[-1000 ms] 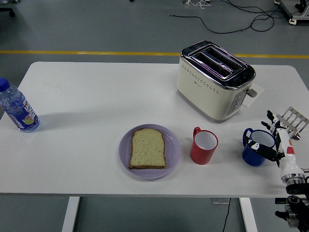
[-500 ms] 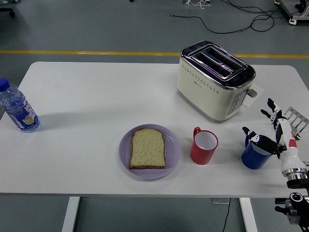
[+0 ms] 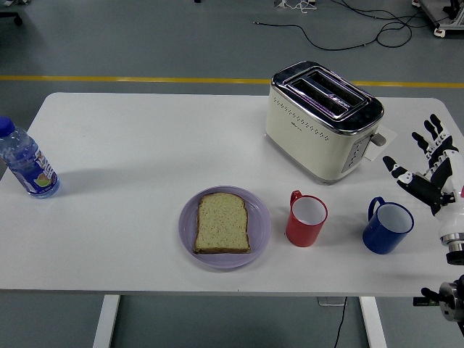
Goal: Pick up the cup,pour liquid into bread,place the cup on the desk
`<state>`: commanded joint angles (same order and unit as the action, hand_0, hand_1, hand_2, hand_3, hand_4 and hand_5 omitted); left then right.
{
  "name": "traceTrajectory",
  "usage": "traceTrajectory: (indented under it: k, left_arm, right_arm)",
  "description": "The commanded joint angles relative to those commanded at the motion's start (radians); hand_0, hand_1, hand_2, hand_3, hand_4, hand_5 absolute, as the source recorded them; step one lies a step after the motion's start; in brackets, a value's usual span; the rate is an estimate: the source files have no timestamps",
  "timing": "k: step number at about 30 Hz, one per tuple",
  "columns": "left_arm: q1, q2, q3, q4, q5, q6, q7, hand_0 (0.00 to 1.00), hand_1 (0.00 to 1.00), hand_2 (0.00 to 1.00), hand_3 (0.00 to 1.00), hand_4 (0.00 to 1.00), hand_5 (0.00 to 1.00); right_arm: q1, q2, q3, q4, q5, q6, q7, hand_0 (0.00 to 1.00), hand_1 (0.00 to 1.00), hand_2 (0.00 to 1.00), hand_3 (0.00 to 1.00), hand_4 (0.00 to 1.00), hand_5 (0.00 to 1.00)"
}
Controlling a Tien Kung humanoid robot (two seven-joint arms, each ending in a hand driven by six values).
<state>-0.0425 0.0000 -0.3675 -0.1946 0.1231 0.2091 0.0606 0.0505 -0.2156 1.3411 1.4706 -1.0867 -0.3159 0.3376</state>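
**Right hand spread wide beside the blue cup**

With its fingers splayed and holding nothing, the robot's black-and-white right hand (image 3: pixel 428 170) hangs above the right end of the white table (image 3: pixel 130 145), its palm turned toward the table's middle. Just below and to the left of that hand stands the glossy blue ceramic cup (image 3: pixel 388 228), upright on the tabletop with its handle toward the far left, clear of the fingers (image 3: pixel 397 167). Farther to the hand's left sits a red cup with a white inside (image 3: pixel 306 219), also upright, its handle toward the back. Beyond the red cup, still farther left of the hand, a round lilac plate (image 3: pixel 259 225) carries a single square slice of brown bread (image 3: pixel 222 222), lying flat. Up and to the left of the hand, close to it, stands a cream two-slot toaster with a chrome top (image 3: pixel 319 123); a white sheet of paper (image 3: pixel 384 145) pokes out from behind the toaster, between it and the hand. At the table's opposite end, well apart from the hand, a clear plastic water bottle with a blue cap (image 3: pixel 25 163) stands upright.
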Motion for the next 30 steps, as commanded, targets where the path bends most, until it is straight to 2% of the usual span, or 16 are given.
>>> traceTrajectory:
  k: [1, 6, 7, 12, 14, 22, 30]
  left_arm:
    - [0.001, 0.0, 0.001, 0.0, 0.001, 0.0, 0.0, 0.643, 0.659, 0.673, 0.517, 0.242, 0.855]
    - [0.001, 0.0, 0.002, -0.001, 0.0, -0.001, 0.0, 0.643, 0.659, 0.673, 0.517, 0.242, 0.855]
    - [-0.001, 0.0, 0.0, -0.001, 0.002, -0.001, 0.0, 0.643, 0.658, 0.674, 0.517, 0.242, 0.854]
    - [-0.007, 0.0, -0.007, -0.001, 0.004, 0.0, 0.0, 0.643, 0.658, 0.674, 0.517, 0.242, 0.854]
    - [-0.009, 0.0, -0.01, -0.001, 0.004, 0.0, 0.0, 0.645, 0.659, 0.674, 0.517, 0.242, 0.851]
    - [-0.011, 0.0, -0.017, -0.002, 0.007, 0.0, 0.0, 0.643, 0.658, 0.673, 0.517, 0.243, 0.853]
    - [-0.012, 0.0, -0.017, -0.002, 0.004, 0.0, 0.0, 0.643, 0.658, 0.673, 0.517, 0.242, 0.851]
  right_arm:
    - [-0.002, -0.001, 0.005, 0.017, 0.032, 0.01, -0.008, 0.753, 0.669, 0.714, 0.665, 0.645, 0.121]
    - [-0.009, 0.003, 0.037, 0.086, 0.201, 0.068, -0.051, 0.753, 0.669, 0.714, 0.665, 0.645, 0.121]
    - [-0.01, 0.004, 0.05, 0.101, 0.24, 0.091, -0.07, 0.746, 0.663, 0.708, 0.645, 0.613, 0.151]
    - [-0.01, 0.009, 0.096, 0.135, 0.382, 0.133, -0.126, 0.746, 0.663, 0.708, 0.645, 0.613, 0.151]
    - [-0.01, 0.011, 0.121, 0.143, 0.425, 0.147, -0.162, 0.742, 0.661, 0.697, 0.635, 0.591, 0.184]
    - [-0.006, 0.014, 0.17, 0.124, 0.452, 0.13, -0.347, 0.725, 0.644, 0.686, 0.623, 0.574, 0.212]
    - [-0.004, 0.019, 0.18, 0.104, 0.433, 0.137, -0.365, 0.72, 0.643, 0.685, 0.62, 0.567, 0.226]
